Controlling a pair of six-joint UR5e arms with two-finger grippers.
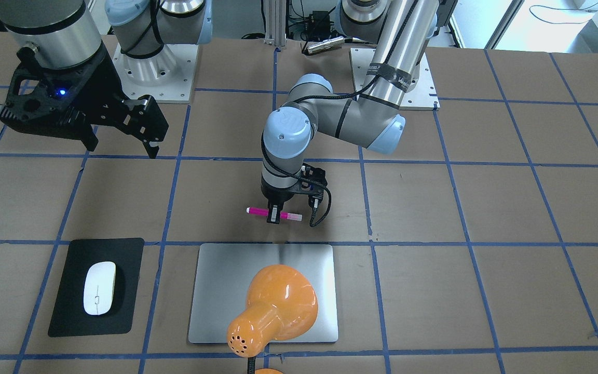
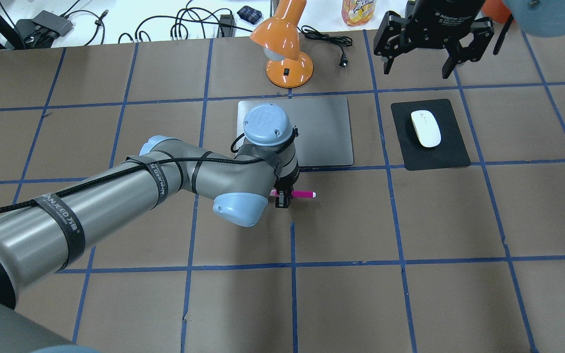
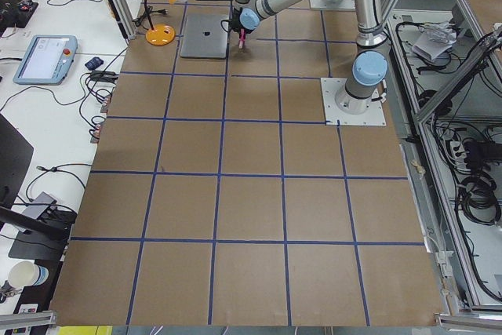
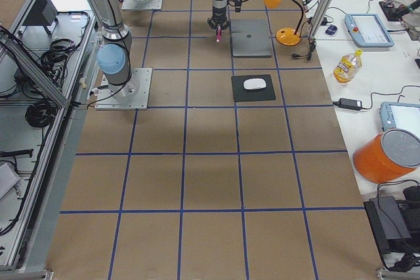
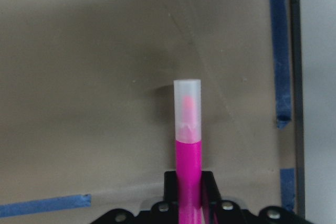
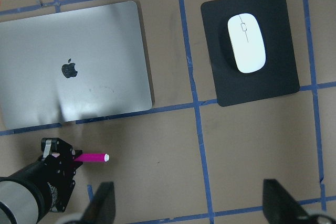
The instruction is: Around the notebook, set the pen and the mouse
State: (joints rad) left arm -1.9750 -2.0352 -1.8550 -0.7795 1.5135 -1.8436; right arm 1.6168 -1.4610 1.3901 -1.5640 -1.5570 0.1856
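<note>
My left gripper (image 1: 274, 214) is opening around the middle of the magenta pen (image 1: 257, 211), which lies level on the table. In the left wrist view the pen (image 5: 188, 145) points away, with its pale cap at the far end. The pen (image 2: 303, 194) is a short way from the robot-side edge of the silver notebook (image 2: 326, 127). The white mouse (image 2: 425, 128) rests on a black mat (image 2: 451, 147) beside the notebook. My right gripper (image 2: 420, 54) hangs open high above the table beyond the mat, holding nothing. Its wrist view looks down on the mouse (image 6: 247, 43) and notebook (image 6: 73, 61).
An orange desk lamp (image 2: 285, 49) stands at the notebook's far edge, and its shade (image 1: 278, 306) leans over the notebook. Its cord and plug (image 2: 341, 61) lie beside it. Brown table with blue tape lines stretches on the robot's side of the pen.
</note>
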